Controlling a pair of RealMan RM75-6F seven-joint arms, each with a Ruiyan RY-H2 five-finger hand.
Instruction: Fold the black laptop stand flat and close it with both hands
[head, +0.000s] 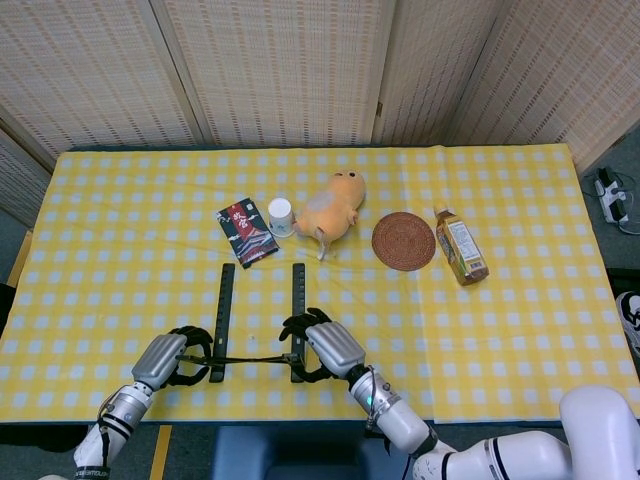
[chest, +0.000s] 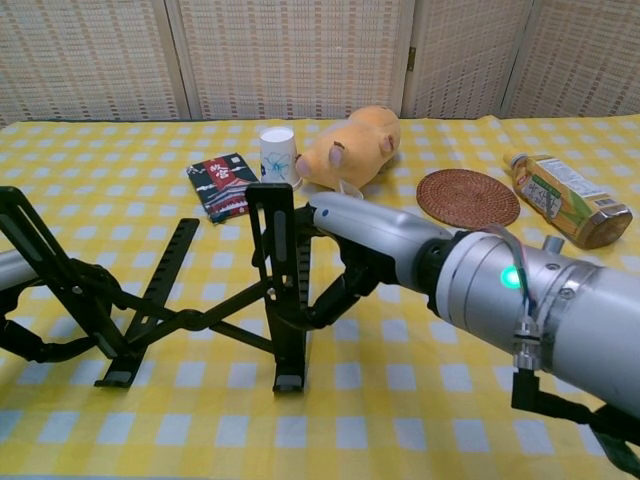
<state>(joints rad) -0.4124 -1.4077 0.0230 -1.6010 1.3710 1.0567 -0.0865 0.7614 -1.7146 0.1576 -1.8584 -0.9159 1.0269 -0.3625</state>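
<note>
A yellow-and-white checked cloth (head: 520, 330) covers the whole surface, lying smooth with faint fold creases and hanging just over the near edge. Behind it stands a folding screen (head: 280, 70) of pale woven panels set in light frames, angled so its sections meet in shallow corners; the chest view shows the same panels (chest: 290, 55) running across the back. At the right of the head view a strip of grey floor (head: 620, 230) shows, with a white power strip (head: 610, 195) and cable lying on it. The lighting is even and soft, casting only weak shadows.
</note>
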